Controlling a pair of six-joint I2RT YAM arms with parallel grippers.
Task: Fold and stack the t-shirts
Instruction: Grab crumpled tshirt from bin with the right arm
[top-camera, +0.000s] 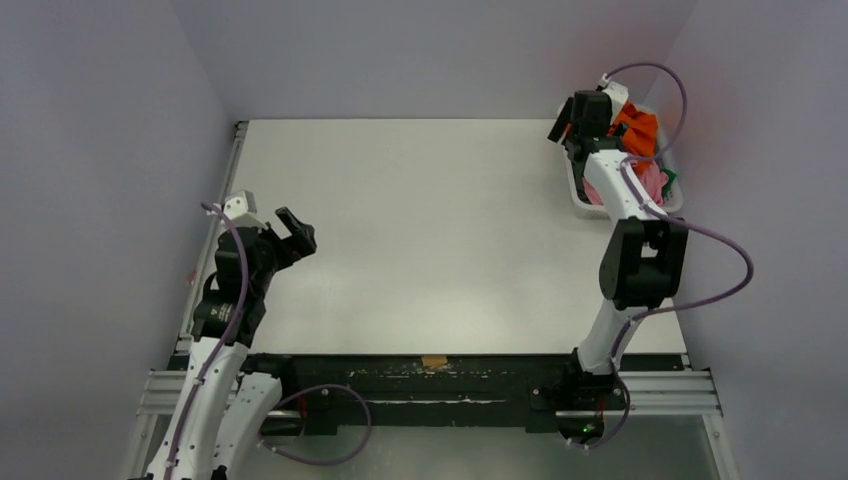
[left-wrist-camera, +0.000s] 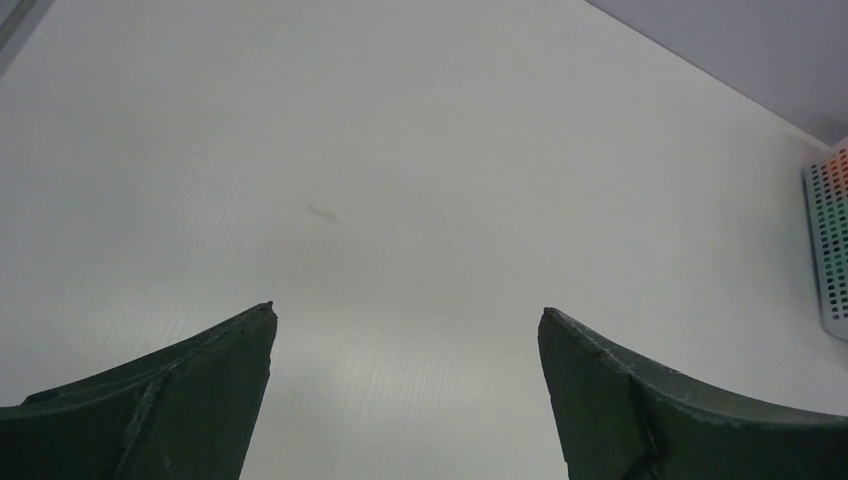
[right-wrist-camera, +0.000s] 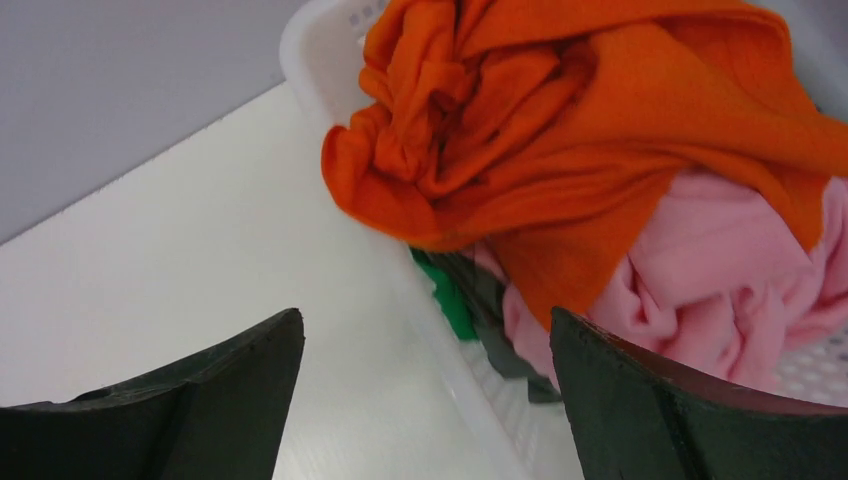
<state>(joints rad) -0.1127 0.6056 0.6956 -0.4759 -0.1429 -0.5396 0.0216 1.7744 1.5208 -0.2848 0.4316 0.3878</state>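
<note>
Scene: two arms at a white table (top-camera: 430, 230); nothing lies folded or stacked on it yet.
Shirts, location: all heaped in a white basket (top-camera: 580, 200) at the table's far right corner.
Orange shirt (right-wrist-camera: 560, 130): on top of the heap, one bunched fold spilling over the basket's table-side rim.
Pink shirt (right-wrist-camera: 720, 270): beneath the orange one, deeper in the basket.
Green shirt (right-wrist-camera: 455, 300): a small patch wedged against the rim, with a darker cloth just beside it.
Right gripper (right-wrist-camera: 426, 315): fingers spread wide and holding nothing, hovering over the basket's table-side rim.
Left gripper (left-wrist-camera: 407, 312): fingers likewise apart and empty, above bare table on the left, well apart from the basket.
Key relation: in the right wrist view the orange shirt lies ahead of the fingers and to their right. Its overhanging fold is the nearest cloth.
Nearer arm: the right, by a wide margin.
Orientation of orange shirt: crumpled. No collar, hem or sleeve can be read, so its heading and long axis cannot be told.
Basket axis: long side runs near-to-far along the table's right edge.
Likely step: the first pick, probably at the overhanging orange fold.
</note>
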